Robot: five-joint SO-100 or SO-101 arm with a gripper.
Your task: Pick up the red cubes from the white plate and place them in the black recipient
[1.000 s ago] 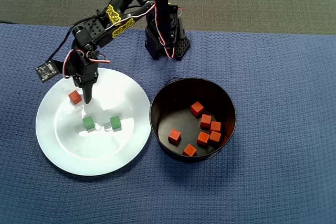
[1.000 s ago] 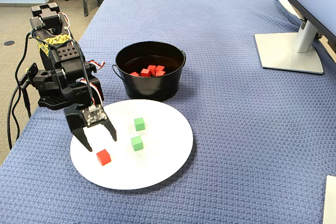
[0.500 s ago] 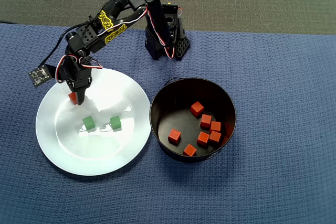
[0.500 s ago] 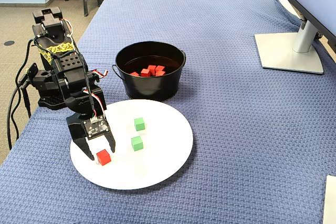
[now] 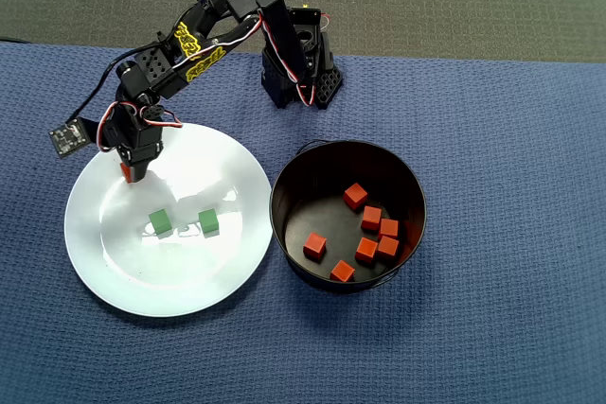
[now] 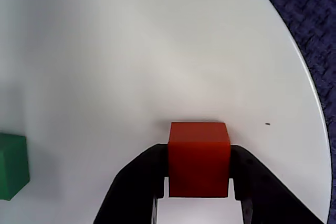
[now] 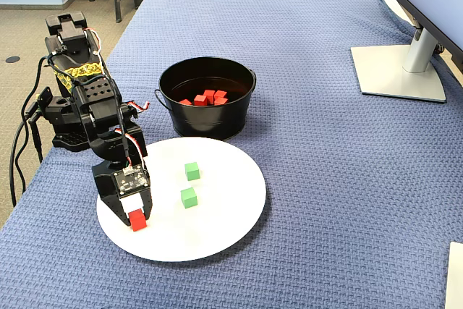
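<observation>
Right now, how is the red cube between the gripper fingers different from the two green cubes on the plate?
The red cube sits between the fingers of the gripper, near the rim of the white plate; the green cubes lie free nearer the plate's middle, side by side and apart from the gripper. Colour differs too: red against green. All three look the same size and are over the same plate.

overhead: straight down | fixed: oblique, raised | wrist: close | shared: white plate point(image 5: 104, 272)
</observation>
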